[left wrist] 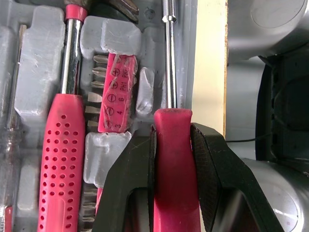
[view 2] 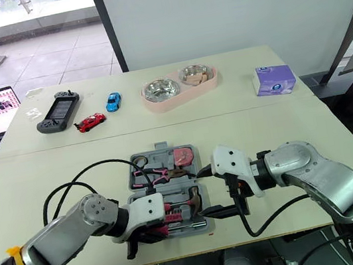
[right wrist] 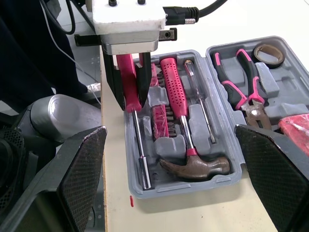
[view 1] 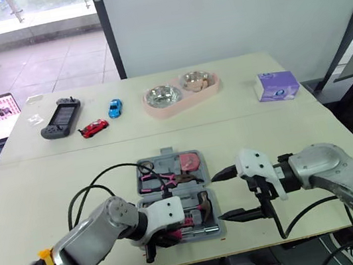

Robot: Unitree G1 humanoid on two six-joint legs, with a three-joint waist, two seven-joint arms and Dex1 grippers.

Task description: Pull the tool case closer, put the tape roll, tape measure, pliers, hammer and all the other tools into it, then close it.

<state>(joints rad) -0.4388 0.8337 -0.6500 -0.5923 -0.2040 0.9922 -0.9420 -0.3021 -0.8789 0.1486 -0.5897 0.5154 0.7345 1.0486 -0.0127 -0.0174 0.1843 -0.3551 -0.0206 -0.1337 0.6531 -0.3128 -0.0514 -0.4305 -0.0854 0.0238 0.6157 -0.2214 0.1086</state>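
Grey moulded plastic, the tool case (right wrist: 188,191) is lying open just beside the right gripper (view 1: 219,197), whose fingers are standing wide apart. The hammer (right wrist: 176,92), with its dimpled pink grip and brown steel head, is sitting alongside the left gripper (left wrist: 172,135). Beyond it, the pliers (right wrist: 236,82), tape measure (view 1: 190,161) and tape roll (right wrist: 268,52) are resting. The left gripper is clamping a screwdriver (left wrist: 175,193) by its smooth pink handle, over its slot. Packing is looking nearly done; releasing and closing are remaining.
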